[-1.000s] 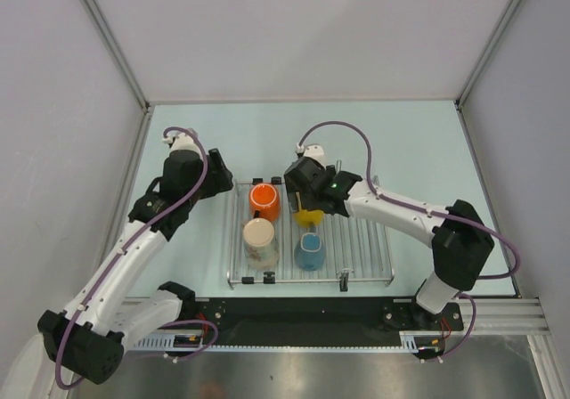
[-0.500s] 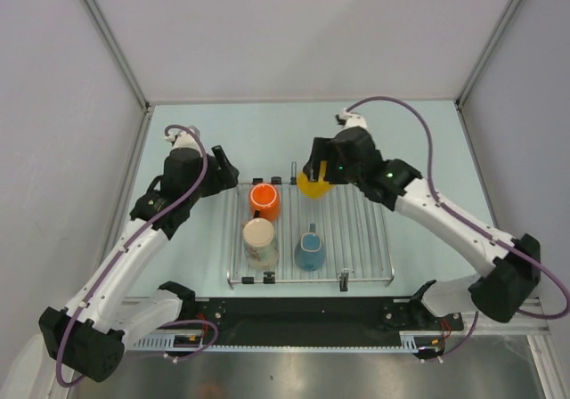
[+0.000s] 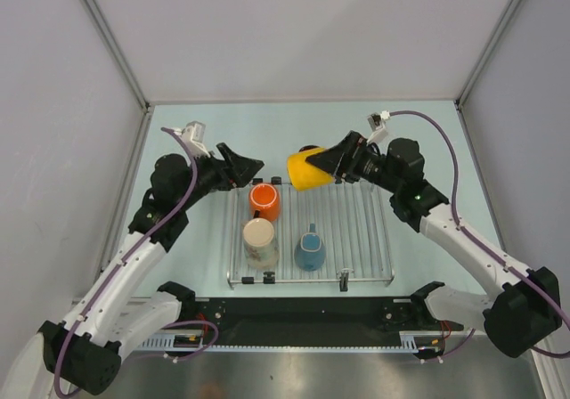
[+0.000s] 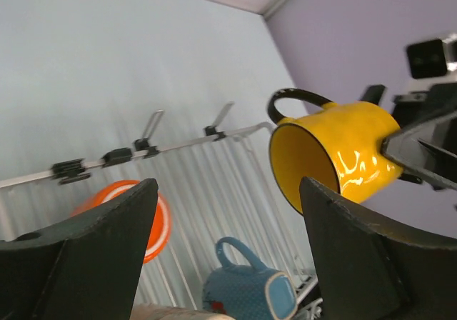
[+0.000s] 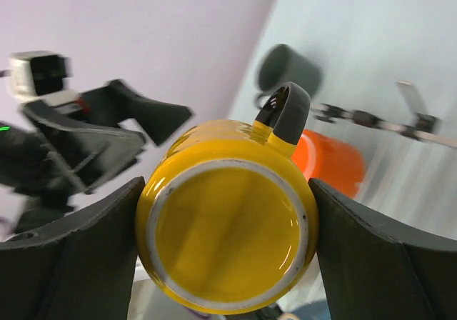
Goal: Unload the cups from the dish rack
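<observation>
My right gripper (image 3: 326,166) (image 5: 227,252) is shut on the yellow cup (image 3: 305,170) (image 5: 227,241) at its base. It holds the cup on its side in the air over the back edge of the dish rack (image 3: 361,230) (image 4: 214,166), mouth toward the left arm. My left gripper (image 3: 253,165) (image 4: 228,191) is open and empty, a short way left of the cup's mouth (image 4: 303,163). On the rack lie an orange cup (image 3: 264,200) (image 4: 161,223), a cream cup (image 3: 259,241) and a blue cup (image 3: 310,250) (image 4: 246,295). A dark grey cup (image 5: 289,68) sits on the table beyond the rack.
The pale table (image 3: 419,141) is walled by grey panels on the left, back and right. Short upright posts (image 3: 343,279) stand at the rack's edges. A black rail (image 3: 303,310) with both arm bases runs along the near edge.
My right gripper has lifted the yellow cup off the rack, carried it up and back, and tipped it on its side. My left gripper has swung right toward the cup.
</observation>
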`<state>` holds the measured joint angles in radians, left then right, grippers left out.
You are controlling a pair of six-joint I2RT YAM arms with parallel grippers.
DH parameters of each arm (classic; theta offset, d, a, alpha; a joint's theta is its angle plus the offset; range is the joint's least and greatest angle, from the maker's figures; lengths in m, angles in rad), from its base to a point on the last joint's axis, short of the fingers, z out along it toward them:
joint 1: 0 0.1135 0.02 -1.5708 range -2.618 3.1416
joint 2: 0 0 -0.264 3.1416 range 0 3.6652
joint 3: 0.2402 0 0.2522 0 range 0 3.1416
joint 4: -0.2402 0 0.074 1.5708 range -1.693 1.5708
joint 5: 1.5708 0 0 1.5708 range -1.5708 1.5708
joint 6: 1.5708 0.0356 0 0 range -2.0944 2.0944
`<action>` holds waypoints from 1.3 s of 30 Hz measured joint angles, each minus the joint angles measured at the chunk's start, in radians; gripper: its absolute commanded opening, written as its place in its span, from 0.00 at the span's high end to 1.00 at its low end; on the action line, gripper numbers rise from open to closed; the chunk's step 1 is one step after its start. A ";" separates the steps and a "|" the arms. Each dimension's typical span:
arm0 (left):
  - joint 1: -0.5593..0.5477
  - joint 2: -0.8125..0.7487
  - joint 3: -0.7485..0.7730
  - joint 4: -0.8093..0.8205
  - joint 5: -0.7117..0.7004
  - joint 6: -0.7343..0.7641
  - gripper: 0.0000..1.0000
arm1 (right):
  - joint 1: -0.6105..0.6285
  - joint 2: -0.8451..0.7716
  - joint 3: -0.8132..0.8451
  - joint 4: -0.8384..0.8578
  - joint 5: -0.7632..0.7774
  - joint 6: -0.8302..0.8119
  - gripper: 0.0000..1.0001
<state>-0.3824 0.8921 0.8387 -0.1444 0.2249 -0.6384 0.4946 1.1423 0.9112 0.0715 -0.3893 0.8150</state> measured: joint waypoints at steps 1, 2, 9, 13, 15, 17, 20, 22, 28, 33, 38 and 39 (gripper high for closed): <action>0.000 -0.008 -0.019 0.046 0.042 -0.018 0.14 | -0.004 0.000 -0.022 0.079 -0.039 0.045 1.00; 0.000 -0.012 -0.029 0.072 0.066 -0.029 0.14 | -0.006 0.000 -0.034 0.126 -0.060 0.072 1.00; 0.000 -0.046 -0.128 0.310 0.215 -0.138 0.14 | -0.019 0.039 -0.146 0.530 -0.155 0.312 1.00; -0.001 -0.079 -0.180 0.409 0.254 -0.192 0.15 | -0.010 0.080 -0.179 0.641 -0.161 0.381 1.00; -0.001 -0.092 -0.188 0.445 0.263 -0.211 0.15 | -0.003 0.093 -0.181 0.660 -0.161 0.394 1.00; -0.002 -0.105 -0.188 0.477 0.274 -0.227 0.15 | 0.006 0.096 -0.181 0.668 -0.160 0.397 1.00; -0.003 -0.123 -0.189 0.521 0.285 -0.249 0.15 | 0.013 0.098 -0.181 0.685 -0.159 0.398 1.00; -0.008 -0.128 -0.189 0.541 0.288 -0.257 0.15 | 0.020 0.107 -0.181 0.704 -0.159 0.400 1.00; -0.052 -0.115 -0.194 0.571 0.303 -0.278 0.16 | 0.046 0.156 -0.180 0.727 -0.155 0.405 1.00; -0.111 -0.095 -0.216 0.580 0.298 -0.278 0.16 | 0.069 0.194 -0.172 0.726 -0.154 0.404 1.00; -0.165 -0.072 -0.227 0.583 0.288 -0.278 0.16 | 0.088 0.213 -0.137 0.735 -0.155 0.404 1.00; -0.174 -0.067 -0.227 0.584 0.283 -0.277 0.18 | 0.092 0.216 -0.132 0.742 -0.156 0.404 1.00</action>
<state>-0.5568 0.8253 0.6113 0.4400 0.5079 -0.9157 0.5865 1.3582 0.7795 0.8135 -0.5449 1.2194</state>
